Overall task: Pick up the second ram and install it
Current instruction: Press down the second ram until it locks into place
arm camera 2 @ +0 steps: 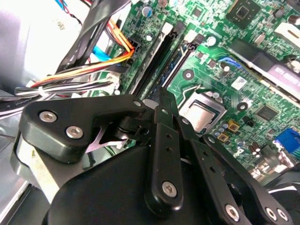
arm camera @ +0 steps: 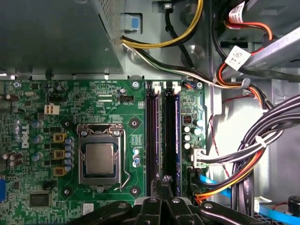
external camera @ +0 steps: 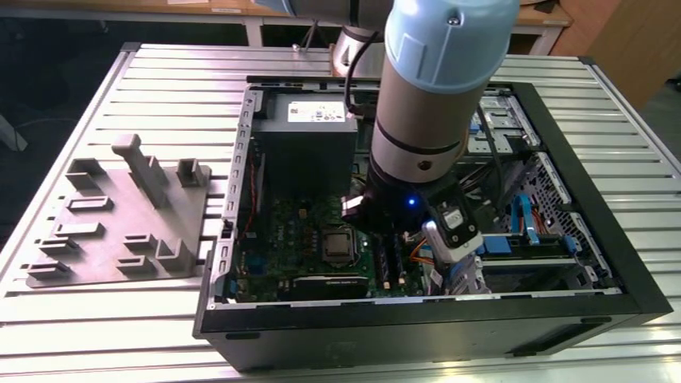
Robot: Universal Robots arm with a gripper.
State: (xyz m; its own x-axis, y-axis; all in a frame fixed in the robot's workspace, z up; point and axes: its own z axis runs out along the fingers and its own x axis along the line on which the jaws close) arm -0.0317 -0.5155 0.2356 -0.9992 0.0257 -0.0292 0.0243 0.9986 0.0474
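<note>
Standing open on a ribbed metal table [external camera: 127, 96], a black computer case [external camera: 596, 239] is seen to hold a green motherboard [arm camera: 70, 103], a grey power supply [arm camera: 51, 33] and bundled cables [arm camera: 253, 154]. The gripper [arm camera: 165, 180] is lowered inside, its black fingers [arm camera 2: 161, 101] drawn together above the long black slots [arm camera: 151, 136]. The second ram [arm camera: 177, 136], a thin dark board, is seated upright in a slot.
</note>
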